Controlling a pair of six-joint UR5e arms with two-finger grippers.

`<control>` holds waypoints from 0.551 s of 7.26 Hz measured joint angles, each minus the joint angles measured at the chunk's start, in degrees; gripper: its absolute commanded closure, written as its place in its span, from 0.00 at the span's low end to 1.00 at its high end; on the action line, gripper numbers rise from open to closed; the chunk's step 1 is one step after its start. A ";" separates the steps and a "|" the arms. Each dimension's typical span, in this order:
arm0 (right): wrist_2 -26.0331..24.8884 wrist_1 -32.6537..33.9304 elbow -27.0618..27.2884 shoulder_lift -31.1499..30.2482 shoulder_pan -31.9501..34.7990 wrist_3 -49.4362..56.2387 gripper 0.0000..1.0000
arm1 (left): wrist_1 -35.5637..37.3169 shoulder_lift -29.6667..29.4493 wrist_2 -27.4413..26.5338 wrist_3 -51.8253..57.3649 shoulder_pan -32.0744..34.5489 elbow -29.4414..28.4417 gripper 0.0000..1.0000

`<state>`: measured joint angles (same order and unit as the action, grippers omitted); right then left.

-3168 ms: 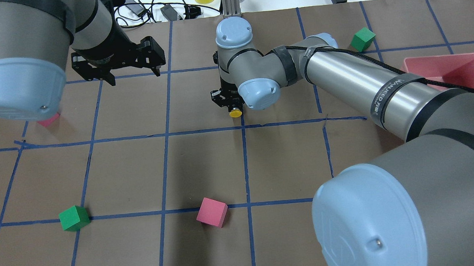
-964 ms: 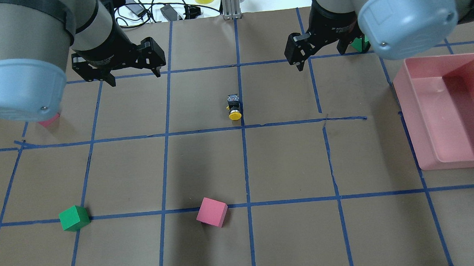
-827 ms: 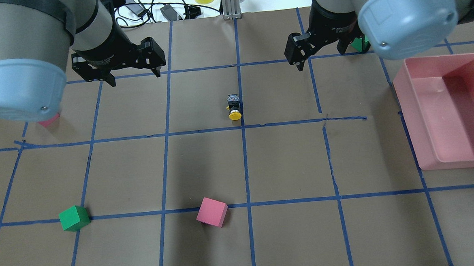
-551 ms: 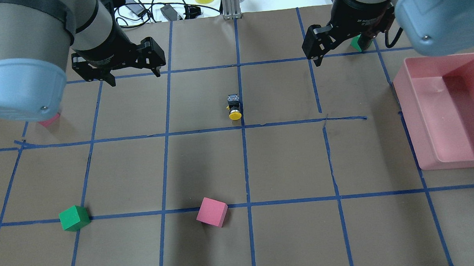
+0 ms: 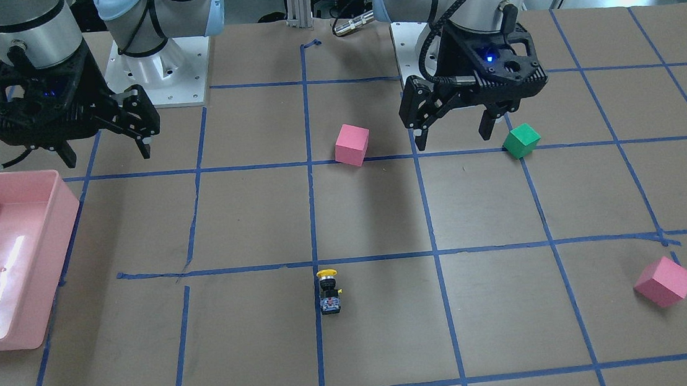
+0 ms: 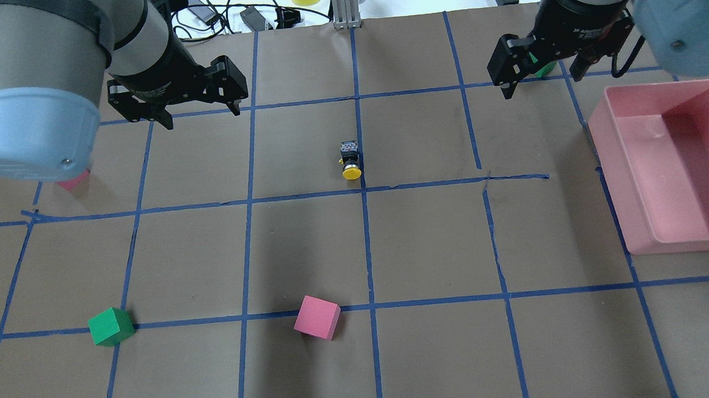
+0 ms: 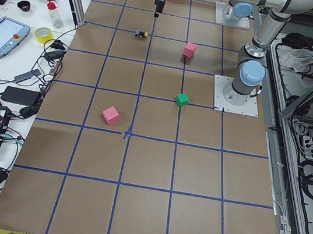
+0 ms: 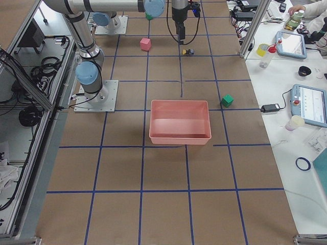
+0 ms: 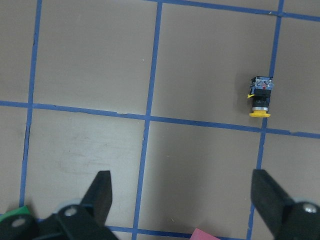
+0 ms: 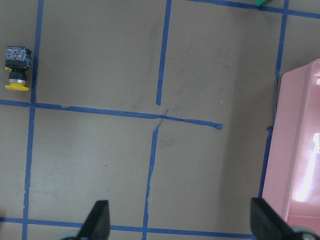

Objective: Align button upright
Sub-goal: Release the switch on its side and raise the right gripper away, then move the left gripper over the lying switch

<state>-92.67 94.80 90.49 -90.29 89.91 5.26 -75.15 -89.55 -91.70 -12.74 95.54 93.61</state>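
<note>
Table: brown paper surface (image 6: 429, 243) ruled into squares by blue tape.
Button: lies (image 6: 350, 160) on its side near mid-table, just beside the centre tape line and short of a tape crossing. The yellow cap points toward the robot, the silvery-blue base block away from it.
Condition: the long axis runs parallel to the tape line. It is not standing on its base, so judged unfinished if upright means cap up.
Left hand: hangs (image 6: 201, 112) well apart from the button, fingers spread wide, nothing between them.
Right hand: hangs (image 6: 541, 83) well apart on the other side, near the pink tray (image 6: 608, 167); likewise spread and empty.
Handling advice: descend straight over the black body with fingers across its narrow width. Close lightly, since a small round piece may roll. Tip the cap upward, seat the base block flat, release low.
Nearby: pink cube (image 6: 317, 317) and green cube (image 6: 111, 326) toward the robot's edge, well apart from the button.
</note>
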 measured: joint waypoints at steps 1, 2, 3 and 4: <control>-0.01 -0.59 0.25 -0.43 -0.09 -2.34 0.00 | 0.00 -0.30 0.02 -0.02 0.09 0.06 0.00; 0.34 -1.16 0.37 -0.79 -0.07 -4.89 0.00 | 0.02 -0.72 0.01 -0.08 0.29 0.63 0.00; 1.08 -1.43 0.42 -0.95 -0.08 -6.97 0.00 | 0.04 -1.09 -0.11 0.03 0.21 1.39 0.00; 1.67 -1.53 0.45 -1.07 -0.09 -8.13 0.00 | 0.32 -1.46 -0.35 0.27 -0.12 1.51 0.00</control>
<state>-91.01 93.27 90.94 -91.35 89.81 -2.87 -74.83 -91.01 -92.05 -12.47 95.41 95.12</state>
